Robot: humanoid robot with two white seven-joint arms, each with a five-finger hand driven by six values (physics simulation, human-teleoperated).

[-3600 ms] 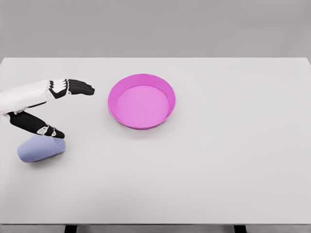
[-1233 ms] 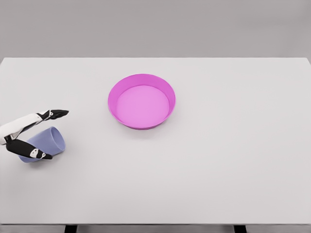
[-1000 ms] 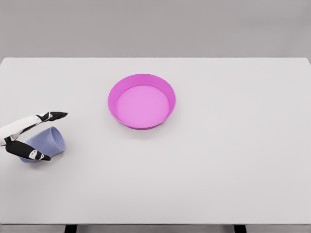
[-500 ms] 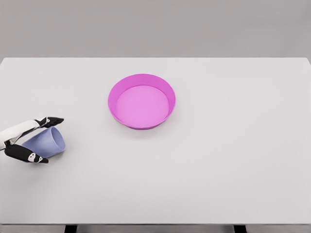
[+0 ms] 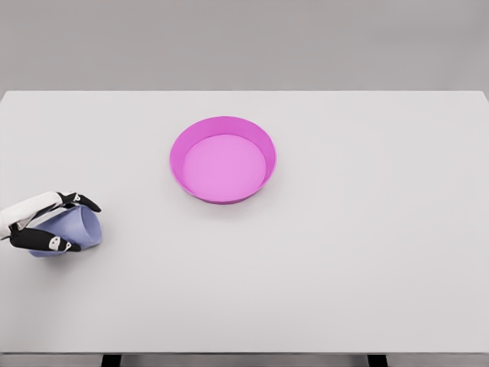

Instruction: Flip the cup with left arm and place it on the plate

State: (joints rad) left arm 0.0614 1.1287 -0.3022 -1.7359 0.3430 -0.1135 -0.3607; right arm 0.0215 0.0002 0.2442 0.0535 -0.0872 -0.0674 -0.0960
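A lavender cup [image 5: 76,228] lies on its side at the far left of the white table [image 5: 344,252], its mouth turned to the right. My left hand [image 5: 67,223] comes in from the left edge and its fingers [image 5: 78,200] curl over the top of the cup while the thumb [image 5: 52,243] presses the near side, so the hand is shut on the cup. The pink plate [image 5: 222,159] with a raised rim stands up and to the right of the cup, well apart from it. My right arm does not show.
My left hand has dropped from above the cup and drawn left, and its fingers have closed down onto the cup. The cup has shifted slightly. The plate has not moved.
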